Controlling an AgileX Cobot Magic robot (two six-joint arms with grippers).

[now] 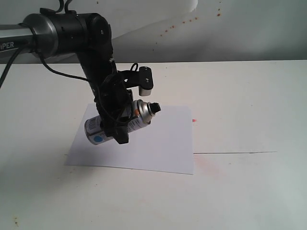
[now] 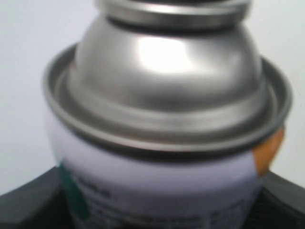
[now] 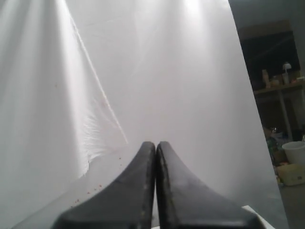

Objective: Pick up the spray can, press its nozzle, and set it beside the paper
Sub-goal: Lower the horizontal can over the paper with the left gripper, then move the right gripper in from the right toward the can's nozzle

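Note:
The spray can (image 1: pixel 139 116) hangs tilted over the paper (image 1: pixel 158 143), with my left gripper (image 1: pixel 121 128) shut around its middle. The black nozzle (image 1: pixel 156 109) points up and to the right; the can's bottom end with the blue dot (image 1: pixel 99 139) points down and left. In the left wrist view the can's silver dome (image 2: pixel 167 71) and white label (image 2: pixel 157 176) fill the picture, and the nozzle is cut off at the edge. My right gripper (image 3: pixel 156 144) is shut on nothing, faces a white backdrop, and does not show in the exterior view.
The white table (image 1: pixel 249 105) has a small red speck (image 1: pixel 194 120), a faint reddish stain (image 1: pixel 208 165) off the paper's near right corner and a thin dark line (image 1: pixel 235 153). Red spatter (image 1: pixel 182 21) marks the backdrop. Shelves and a bucket (image 3: pixel 295 152) stand beyond it.

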